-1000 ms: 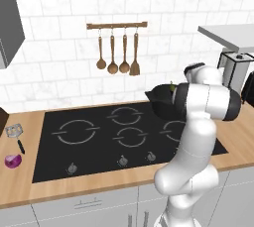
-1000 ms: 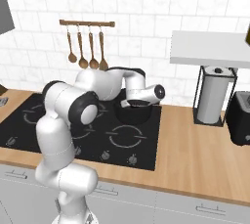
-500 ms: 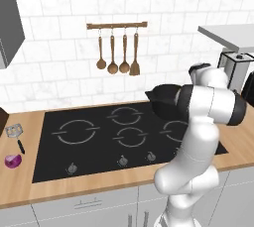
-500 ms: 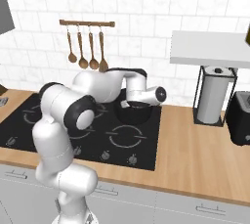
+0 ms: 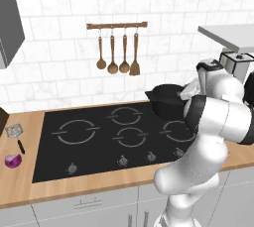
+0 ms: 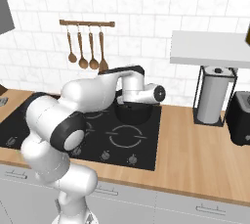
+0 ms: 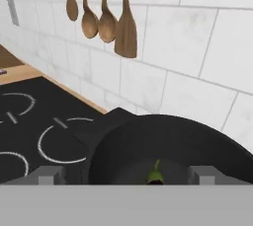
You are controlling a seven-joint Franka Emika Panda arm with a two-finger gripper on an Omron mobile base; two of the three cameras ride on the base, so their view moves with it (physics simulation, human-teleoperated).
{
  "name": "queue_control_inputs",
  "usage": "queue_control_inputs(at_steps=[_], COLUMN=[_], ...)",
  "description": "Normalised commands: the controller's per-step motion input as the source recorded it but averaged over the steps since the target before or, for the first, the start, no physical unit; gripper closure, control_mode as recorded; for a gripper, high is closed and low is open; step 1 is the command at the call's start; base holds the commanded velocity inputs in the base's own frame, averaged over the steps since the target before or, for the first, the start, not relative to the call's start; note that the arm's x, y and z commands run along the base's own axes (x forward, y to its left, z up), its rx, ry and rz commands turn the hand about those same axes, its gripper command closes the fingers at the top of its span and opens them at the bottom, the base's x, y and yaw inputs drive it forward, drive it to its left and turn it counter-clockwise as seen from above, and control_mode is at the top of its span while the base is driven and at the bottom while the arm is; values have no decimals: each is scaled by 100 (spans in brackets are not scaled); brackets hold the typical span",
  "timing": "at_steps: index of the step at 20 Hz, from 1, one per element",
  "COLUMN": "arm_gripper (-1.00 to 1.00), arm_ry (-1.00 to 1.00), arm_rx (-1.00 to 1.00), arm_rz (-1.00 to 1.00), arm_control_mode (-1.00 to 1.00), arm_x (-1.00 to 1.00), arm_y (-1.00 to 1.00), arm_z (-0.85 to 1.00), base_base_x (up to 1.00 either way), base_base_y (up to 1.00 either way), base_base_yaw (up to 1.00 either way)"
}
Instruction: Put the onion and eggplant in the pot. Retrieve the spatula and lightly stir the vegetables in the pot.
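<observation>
The black pot (image 5: 165,100) stands on the back right burner of the cooktop (image 5: 99,137). Looking down into the pot (image 7: 168,143), I see the eggplant's green stem (image 7: 155,172) poking up from inside. My gripper (image 7: 126,176) hangs open just above the pot's rim, fingertips (image 7: 49,174) wide apart with nothing between them. From the right side the gripper (image 6: 131,101) sits over the pot (image 6: 132,114). The purple onion (image 5: 13,160) lies on the counter at the far left, near the front edge. Just behind it lies the spatula (image 5: 15,134), slotted head away from me.
A rail with wooden spoons and a wooden spatula (image 5: 117,47) hangs on the tiled wall behind the cooktop. A paper towel holder (image 6: 213,97) and a dark toaster (image 6: 240,118) stand on the counter to the right, under a white shelf (image 6: 210,49).
The jaws have spread wider over the pot, and the hand has drawn up a little from its rim. Onion and spatula lie where they were.
</observation>
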Motion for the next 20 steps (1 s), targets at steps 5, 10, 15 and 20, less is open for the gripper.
queue_control_inputs(at_steps=[5,10,15,20], arm_gripper=[-100,-100,-100,-100], arm_ry=[7,15,22,13], arm_rx=[0,0,0,0], arm_rz=[0,-1,-3,-8], arm_control_mode=[-100,-100,-100,-100], arm_x=[-96,-90,-81,-84], arm_y=[36,57,72,90], arm_z=[56,79,46,34], base_base_x=[0,0,0,0], base_base_y=[0,0,0,0], base_base_yaw=[0,0,0,0])
